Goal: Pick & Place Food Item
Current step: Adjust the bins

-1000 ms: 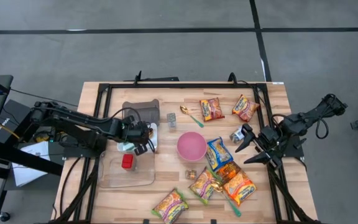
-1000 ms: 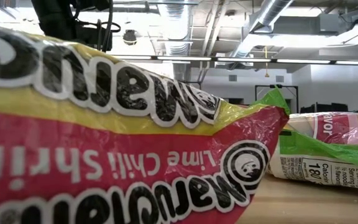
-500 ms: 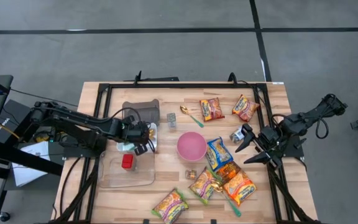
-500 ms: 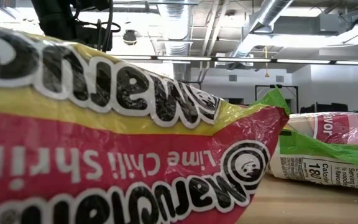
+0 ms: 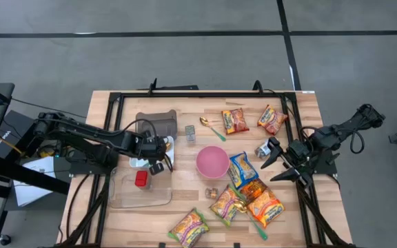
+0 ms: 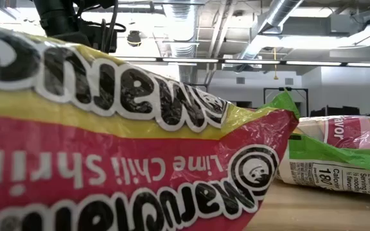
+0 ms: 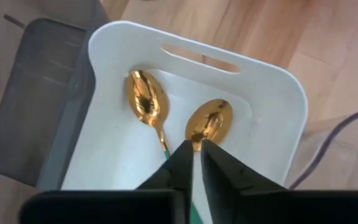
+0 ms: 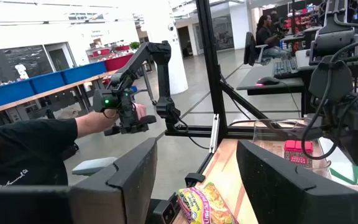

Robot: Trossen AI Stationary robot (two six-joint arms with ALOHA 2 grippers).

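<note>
Fingers on my left gripper (image 7: 196,163) are pressed together, with only a thin line of light between them. They point down into a white bin (image 7: 272,93). Two gold spoons (image 7: 146,104) lie in that bin, side by side. The tips of the fingers sit right at the second spoon (image 7: 209,122), just where its bowl meets its handle. I cannot tell if they pinch the handle or only touch it.

From above, my left gripper (image 5: 158,150) is over the white bin (image 5: 169,142), next to a gray box (image 5: 157,121). Just below them is a clear tray (image 5: 124,196) with a small red thing (image 5: 141,179) in it.

My right gripper (image 5: 276,164) waits over the right side of the table (image 5: 102,103), and its fingers stand apart with nothing between them. A small silver packet (image 5: 262,149) lies just beside it.

Near the middle of the table is a pink bowl (image 5: 212,162). Beside it is a blue noodle pack (image 5: 242,169). More noodle packs lie around: one orange pack (image 5: 234,120) and another (image 5: 272,118) at the far side, and one near the front edge (image 5: 189,227). A gold spoon with a green handle (image 5: 211,127) lies between the gray box and the orange pack.

The low camera is about half filled by a red and yellow noodle pack (image 6: 108,147) (it says lime chili shrimp, seen backwards). A green one (image 6: 339,154) lies behind it.

In my right wrist camera, past the table, a person (image 8: 23,155) in a black shirt holds a small arm handle.
</note>
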